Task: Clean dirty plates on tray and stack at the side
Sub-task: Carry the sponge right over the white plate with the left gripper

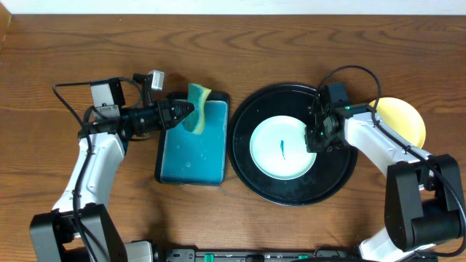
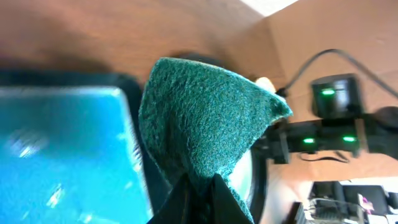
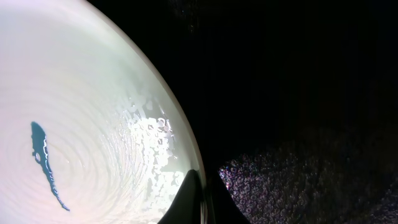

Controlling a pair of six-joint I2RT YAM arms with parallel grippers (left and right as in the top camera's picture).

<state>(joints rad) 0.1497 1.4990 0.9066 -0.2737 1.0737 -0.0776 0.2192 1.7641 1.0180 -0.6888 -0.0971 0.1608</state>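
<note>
A pale mint-white plate (image 1: 282,156) with a dark blue smear (image 1: 282,148) lies on the round black tray (image 1: 291,191). My right gripper (image 1: 314,136) is shut on the plate's right rim. In the right wrist view the jaws (image 3: 202,186) pinch the edge of the plate (image 3: 81,93), one finger inside and one over the tray (image 3: 298,93). A pale yellow plate (image 1: 404,120) rests on the table to the right of the tray. My left gripper (image 1: 186,110) is shut on a sponge (image 1: 199,102), whose green side (image 2: 205,124) fills the left wrist view.
A rectangular black tray with a teal inside (image 1: 191,149) lies left of the round tray, under the sponge. It shows as (image 2: 62,155) in the left wrist view. The right arm with green lights (image 2: 336,130) is beyond the sponge. Bare wooden table surrounds both trays.
</note>
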